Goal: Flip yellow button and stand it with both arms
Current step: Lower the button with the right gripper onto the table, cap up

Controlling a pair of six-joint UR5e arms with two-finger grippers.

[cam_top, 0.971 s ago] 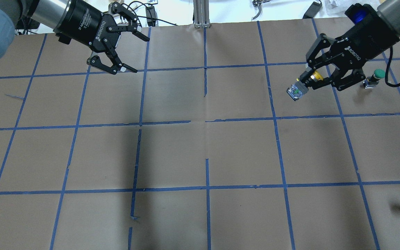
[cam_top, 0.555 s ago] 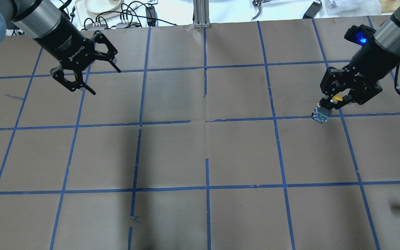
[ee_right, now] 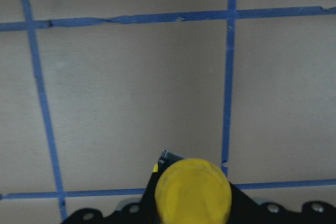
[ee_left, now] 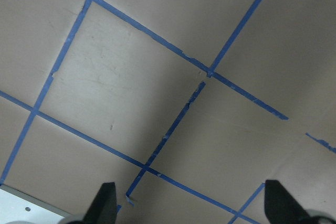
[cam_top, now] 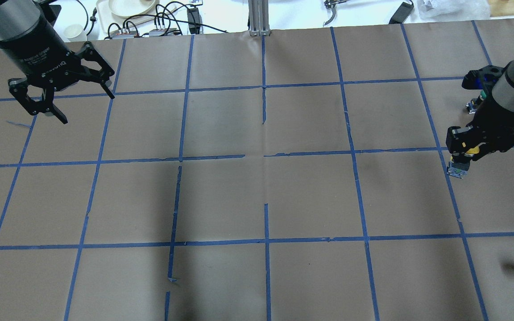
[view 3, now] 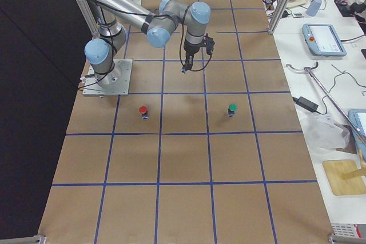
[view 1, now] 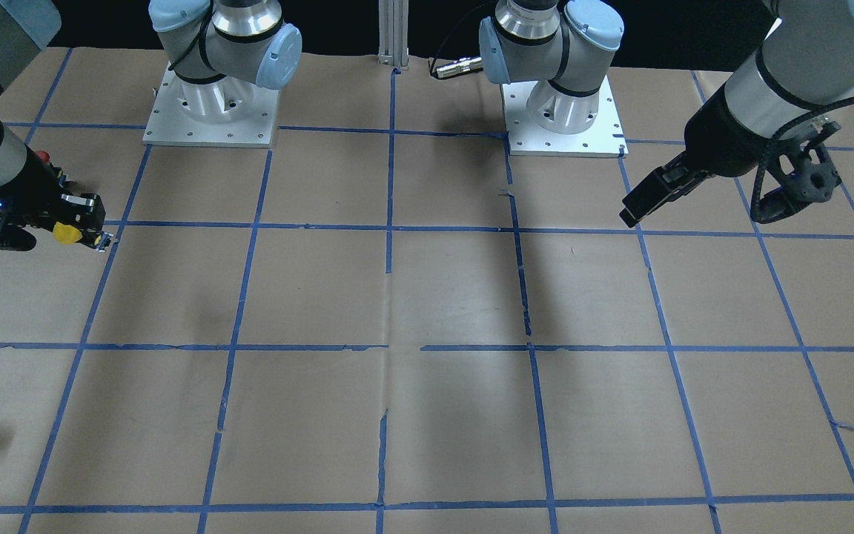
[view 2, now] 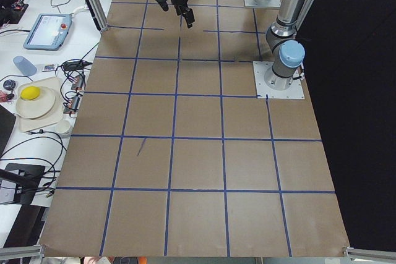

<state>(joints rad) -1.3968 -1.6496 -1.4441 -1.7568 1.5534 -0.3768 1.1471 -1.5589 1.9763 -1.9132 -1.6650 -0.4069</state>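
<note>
Half done, we judge: our black right gripper (cam_top: 467, 148) is clamped on the small yellow mushroom-cap push button (cam_top: 459, 168), cap up, at 3 o'clock overhead; standing and releasing it remain. Our black left gripper (cam_top: 87, 108), 10 o'clock, hangs spread, empty.

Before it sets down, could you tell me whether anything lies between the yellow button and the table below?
Nothing visible does. The right hand holds the yellow button over a bare patch of table; the green button stands apart, off to one side.
</note>
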